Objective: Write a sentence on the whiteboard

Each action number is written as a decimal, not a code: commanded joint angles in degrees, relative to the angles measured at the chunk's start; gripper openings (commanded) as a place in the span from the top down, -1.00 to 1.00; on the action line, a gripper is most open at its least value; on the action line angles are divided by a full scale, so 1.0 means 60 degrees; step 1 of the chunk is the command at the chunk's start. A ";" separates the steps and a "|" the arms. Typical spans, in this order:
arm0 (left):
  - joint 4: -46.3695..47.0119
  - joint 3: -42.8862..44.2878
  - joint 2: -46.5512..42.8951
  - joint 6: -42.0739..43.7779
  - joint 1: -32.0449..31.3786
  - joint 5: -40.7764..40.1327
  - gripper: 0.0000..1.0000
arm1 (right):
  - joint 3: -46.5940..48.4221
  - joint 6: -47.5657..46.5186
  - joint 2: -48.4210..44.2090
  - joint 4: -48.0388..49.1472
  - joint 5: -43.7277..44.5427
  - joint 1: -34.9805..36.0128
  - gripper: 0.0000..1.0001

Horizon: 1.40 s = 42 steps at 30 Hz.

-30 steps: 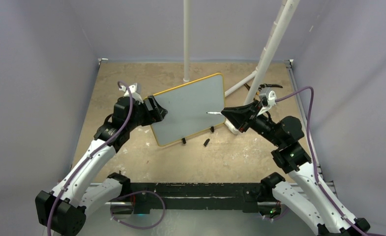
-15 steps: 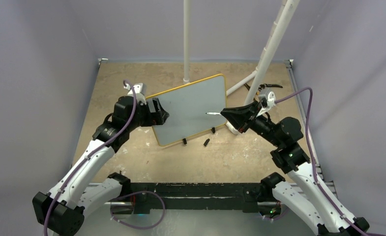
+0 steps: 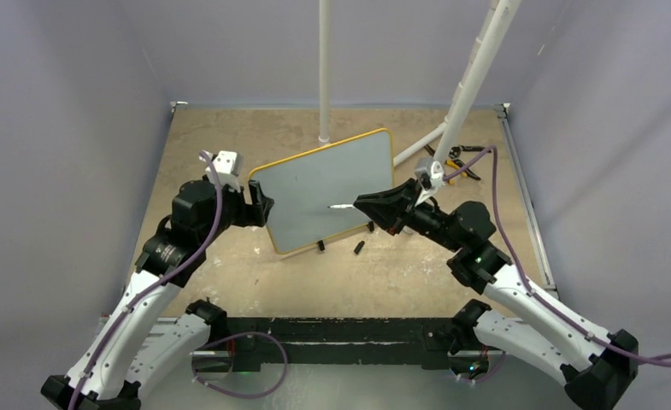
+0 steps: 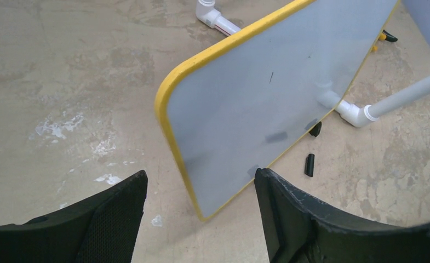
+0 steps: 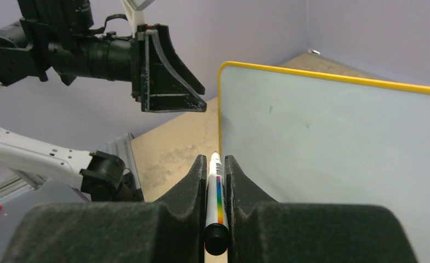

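Tan table [image 3: 229, 145], whiteboard [image 3: 314, 184] standing tilted near ctr. L gripper [image 3: 261, 205] at board's 9 o'clock, jaws wide, empty. R gripper [image 5: 215, 161] at 3 o'clock clamps marker [image 5: 216, 186], tip toward board.

The top external camera sits high above the near edge, looking down and far across the whole table [image 3: 229, 137]. The left wrist view looks right, close over the left gripper [image 4: 200, 181], at the whiteboard [image 4: 267, 93]. The right wrist view faces left along its marker [image 5: 215, 189], sharing the board's left edge.
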 commanded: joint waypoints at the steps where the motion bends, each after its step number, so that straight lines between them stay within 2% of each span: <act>1: 0.0588 -0.0507 -0.0568 0.0566 -0.0025 -0.0442 -0.34 | -0.0156 -0.0261 0.0415 0.1890 0.1675 0.1007 1.00; 6: 0.1517 -0.1103 -0.0667 0.0540 -0.0027 -0.0147 -0.24 | -0.0128 -0.0260 0.1474 0.3336 0.2434 0.1868 1.00; 12: 0.1836 -0.1121 -0.0365 0.0781 -0.0006 0.0138 -0.17 | 0.0449 -0.0301 0.3031 0.4262 0.2466 0.2188 1.00; 17: 0.1854 -0.1147 -0.0149 0.0861 0.0266 0.0257 0.08 | 0.0657 -0.0330 0.3768 0.4878 0.2580 0.2313 1.00; 22: 0.1896 -0.1171 0.0036 0.0818 0.0877 0.0614 0.23 | 0.0854 -0.0522 0.4300 0.5230 0.3004 0.2434 1.00; 25: 0.1909 -0.1180 0.0076 0.0785 0.1108 0.0643 0.23 | 0.1041 -0.0628 0.4615 0.5432 0.3198 0.2458 1.00; 32: 0.2168 -0.1210 0.0339 0.0705 0.1342 0.1680 0.23 | 0.1665 -0.0741 0.5483 0.5540 0.3045 0.2472 1.00; 37: 0.2213 -0.1224 0.0502 0.0671 0.1357 0.1837 0.39 | 0.1898 -0.0825 0.5866 0.5635 0.3032 0.2472 1.00; 42: 0.2169 -0.1181 0.0714 0.0671 0.1372 0.1810 0.46 | 0.2116 -0.0865 0.6206 0.5739 0.2977 0.2473 1.00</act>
